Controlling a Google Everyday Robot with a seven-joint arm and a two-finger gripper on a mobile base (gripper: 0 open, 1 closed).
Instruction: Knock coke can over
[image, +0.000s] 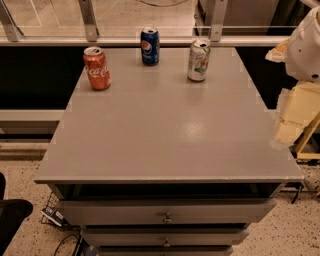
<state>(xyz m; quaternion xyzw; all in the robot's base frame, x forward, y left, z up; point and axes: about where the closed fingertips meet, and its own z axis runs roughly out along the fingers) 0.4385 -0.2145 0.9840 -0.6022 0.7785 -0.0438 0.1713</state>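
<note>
The coke can (96, 68) is red-orange with white cursive lettering and a silver top. It stands upright near the far left corner of the grey cabinet top (165, 130). My gripper (286, 131) is pale cream and hangs off the right edge of the cabinet, well above its top. It is far from the coke can, across the whole width of the surface, and touches nothing. The white arm (307, 47) rises above it at the upper right.
A blue Pepsi can (149, 46) stands upright at the far middle. A pale silver-green can (199, 60) stands upright to its right. A railing and glass (150, 20) run behind the cabinet. Drawers (166, 215) face me below.
</note>
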